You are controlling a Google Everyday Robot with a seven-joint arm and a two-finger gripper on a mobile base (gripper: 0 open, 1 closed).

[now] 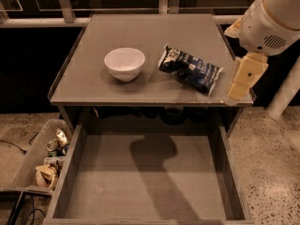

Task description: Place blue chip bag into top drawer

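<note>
The blue chip bag point(190, 69) lies flat on the grey cabinet top point(140, 36), right of the middle, its long side slanting towards the front right. The top drawer point(140, 182) is pulled out below the top, with nothing on its flat bottom but the arm's shadow. My gripper point(242, 80) hangs from the white arm at the right edge of the cabinet top, just right of the bag and apart from it. It holds nothing that I can see.
A white bowl point(124, 63) stands on the cabinet top left of the bag. A small clear bin of clutter point(44, 156) sits on the speckled floor left of the drawer. A pale grey railing runs behind the cabinet.
</note>
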